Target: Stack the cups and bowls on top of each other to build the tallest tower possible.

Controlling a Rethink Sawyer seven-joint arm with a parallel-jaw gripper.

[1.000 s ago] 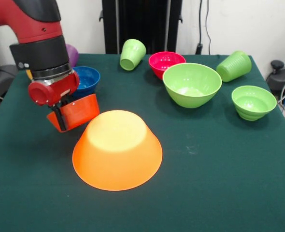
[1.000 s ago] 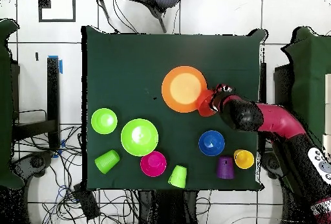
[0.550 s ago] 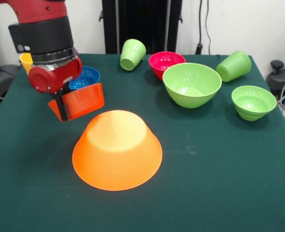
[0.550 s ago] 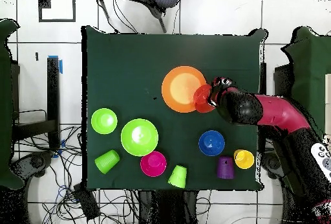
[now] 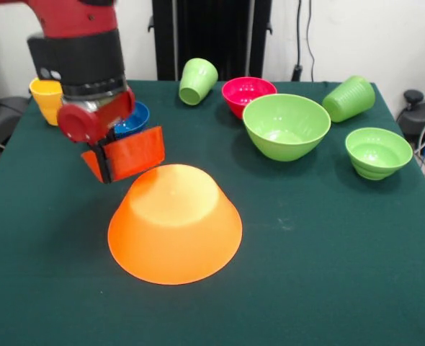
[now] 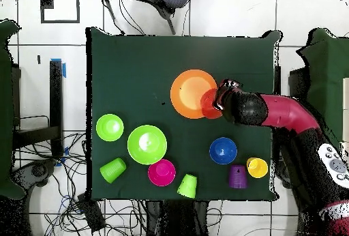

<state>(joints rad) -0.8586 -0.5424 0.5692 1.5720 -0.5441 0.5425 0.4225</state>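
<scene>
The huge orange bowl lies upside down near the table's middle. My gripper is shut on the rim of the red-orange bowl, held tilted in the air at the orange bowl's upper left edge in the front view. The blue bowl sits behind my gripper. Pink bowl, large light green bowl and small green bowl stand upright. A yellow cup stands upright; two light green cups lie tilted. The purple cup shows only from overhead.
Black upright posts stand behind the table's far edge. Cables and a floor of tiles surround the dark green table in the overhead view.
My gripper has risen and moved toward the huge orange bowl, carrying the red-orange bowl with it. The yellow cup has come into sight behind the arm.
</scene>
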